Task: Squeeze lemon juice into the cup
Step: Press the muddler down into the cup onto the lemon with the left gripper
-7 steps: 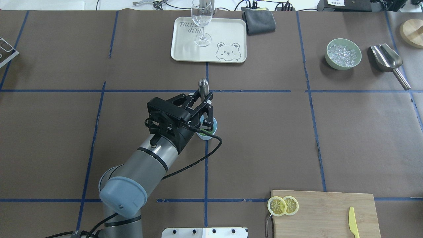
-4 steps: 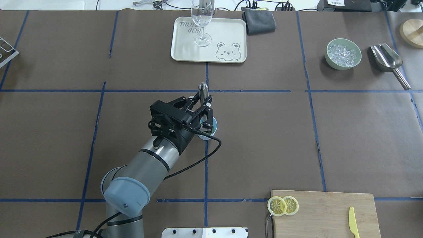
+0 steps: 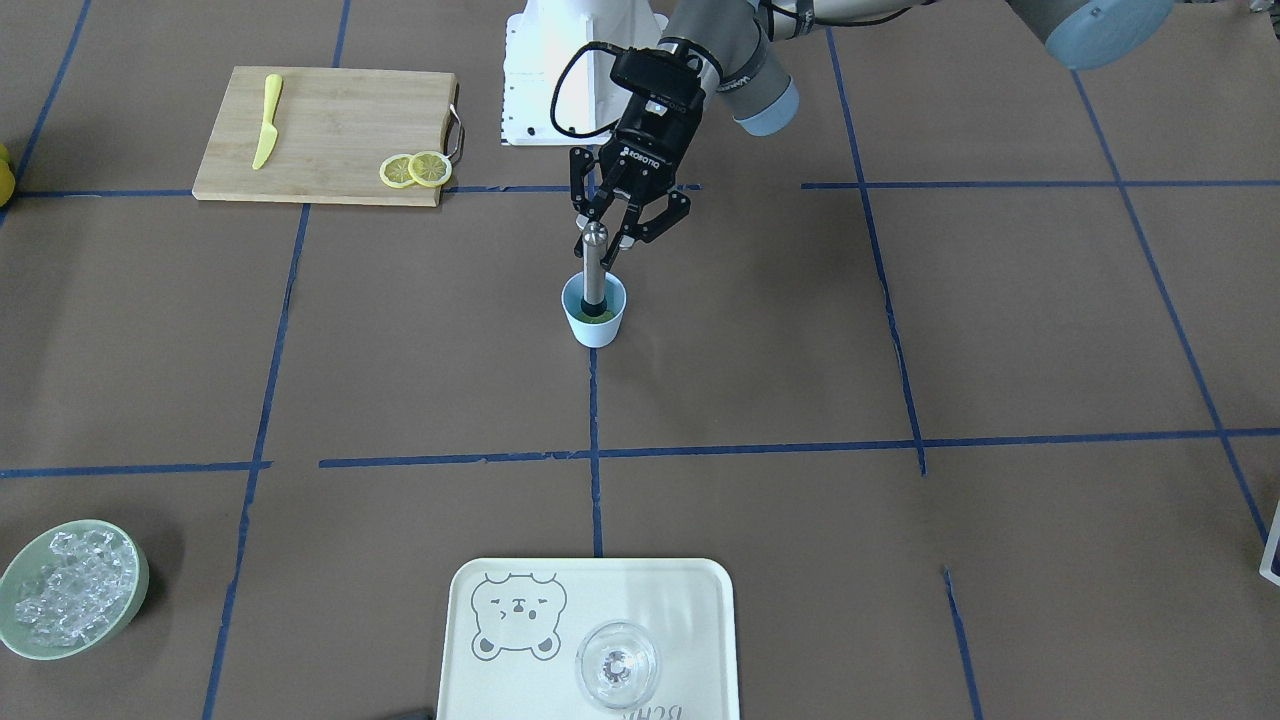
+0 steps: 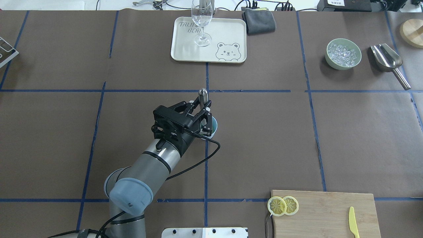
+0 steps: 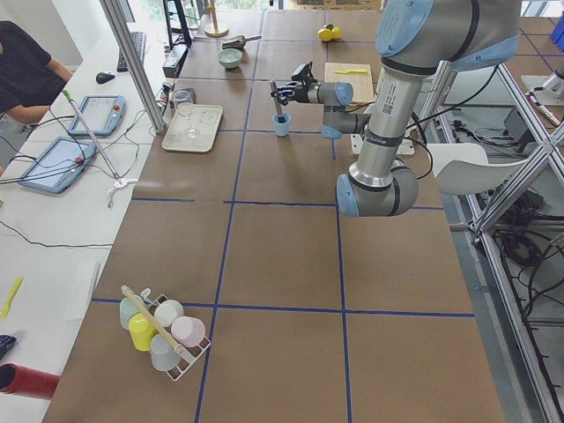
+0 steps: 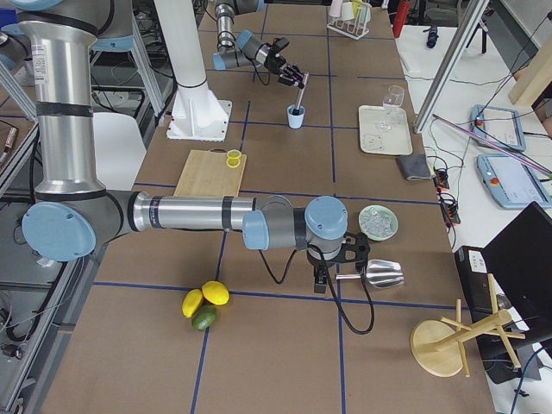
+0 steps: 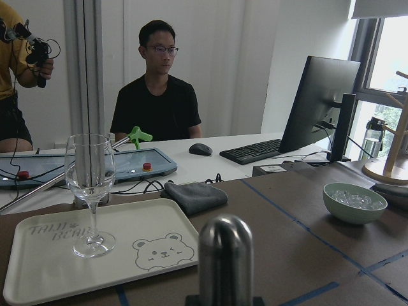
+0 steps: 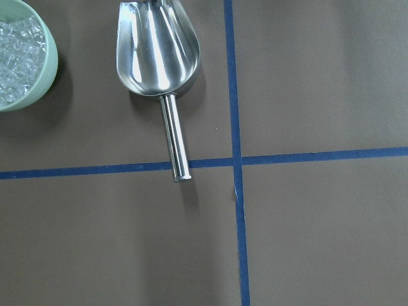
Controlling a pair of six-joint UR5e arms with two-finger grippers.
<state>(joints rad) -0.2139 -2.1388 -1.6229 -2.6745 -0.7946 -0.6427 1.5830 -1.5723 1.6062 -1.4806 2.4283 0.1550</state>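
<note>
So the left gripper (image 3: 606,236) hangs at the top of a metal muddler (image 3: 593,270) standing in the blue cup (image 3: 594,325), jaws closed on it as far as I can see. Looks like the mashing step to me. There's something dark greenish-yellow at the bottom of the cup, but honestly I can't tell if it's a slice. Next move probably means pressing straight down so the light cup doesn't tip. Counts from the overhead view: two lemon slices (image 3: 430,168), overlapping on the cutting board (image 3: 320,130) at about 4 o'clock from the cup, plus one yellow knife (image 3: 266,125), one cup and one muddler. The right gripper (image 6: 335,266) sits over by the scoop (image 8: 156,51); it's spread open.
</note>
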